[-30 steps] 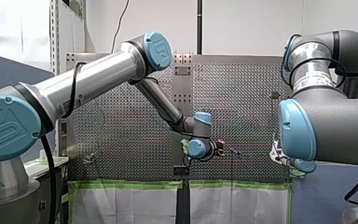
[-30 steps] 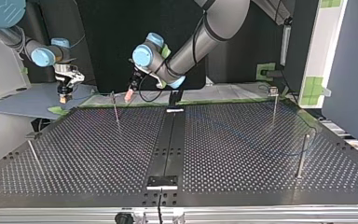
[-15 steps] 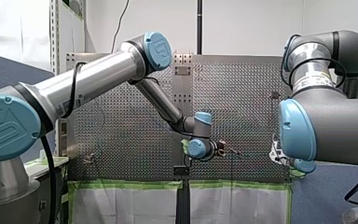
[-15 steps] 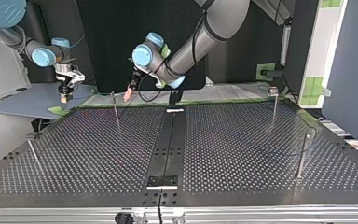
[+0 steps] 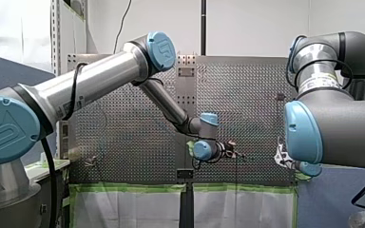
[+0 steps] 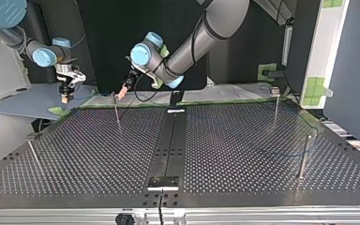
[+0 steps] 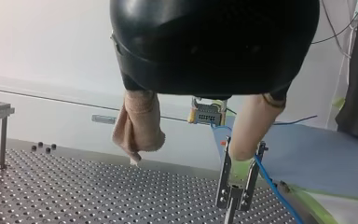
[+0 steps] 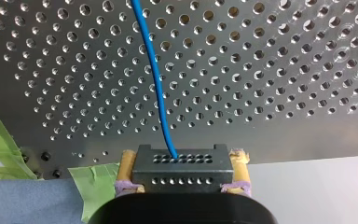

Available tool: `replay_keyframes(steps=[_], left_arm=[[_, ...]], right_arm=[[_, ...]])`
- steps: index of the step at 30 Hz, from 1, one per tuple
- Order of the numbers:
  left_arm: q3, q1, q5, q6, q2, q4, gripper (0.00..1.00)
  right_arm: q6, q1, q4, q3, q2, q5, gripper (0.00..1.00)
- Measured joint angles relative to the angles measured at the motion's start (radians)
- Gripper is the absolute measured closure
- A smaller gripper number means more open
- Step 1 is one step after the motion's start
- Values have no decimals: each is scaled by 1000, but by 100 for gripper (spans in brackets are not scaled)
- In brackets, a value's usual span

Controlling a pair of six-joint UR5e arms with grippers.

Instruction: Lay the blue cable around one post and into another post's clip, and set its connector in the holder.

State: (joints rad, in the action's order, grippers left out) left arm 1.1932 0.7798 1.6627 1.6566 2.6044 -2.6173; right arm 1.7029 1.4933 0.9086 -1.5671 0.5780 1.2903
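In the right wrist view my right gripper [image 8: 182, 184] is shut on the black connector [image 8: 181, 170]. The blue cable [image 8: 154, 79] leaves the connector and runs out over the perforated table [image 8: 270, 70]. The top view has this gripper [image 6: 65, 97] just off the table's far left corner. My left gripper [image 7: 186, 156] is open, its beige-padded fingers [image 7: 139, 133] bare. One finger stands just in front of a clip post [image 7: 235, 186], and the blue cable [image 7: 272, 184] passes close beside the clip. In the top view, my left gripper [image 6: 121, 93] hangs at that post's [image 6: 116, 110] top.
More thin posts stand at the top view's right [image 6: 303, 157], far right [image 6: 275, 105] and near left [image 6: 33, 157]. A black strip crosses the table's middle, with a black block [image 6: 163, 183] at its near end. Green tape [image 8: 91, 179] edges the plate.
My left gripper has swung toward the top view's left and tilted, reaching the top of the far left post. My right gripper has hardly moved and keeps the connector.
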Motion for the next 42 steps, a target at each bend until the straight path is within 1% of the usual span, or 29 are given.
replay_keyframes(steps=[5,13,42], left_arm=[[-3,2,-2,3,0,0,0],[-20,8,-17,3,0,0,0],[-25,14,-15,5,0,0,0]], right_arm=[[0,0,1,0,-1,0,100],[0,0,1,0,-2,0,100],[2,-1,3,0,-5,0,100]])
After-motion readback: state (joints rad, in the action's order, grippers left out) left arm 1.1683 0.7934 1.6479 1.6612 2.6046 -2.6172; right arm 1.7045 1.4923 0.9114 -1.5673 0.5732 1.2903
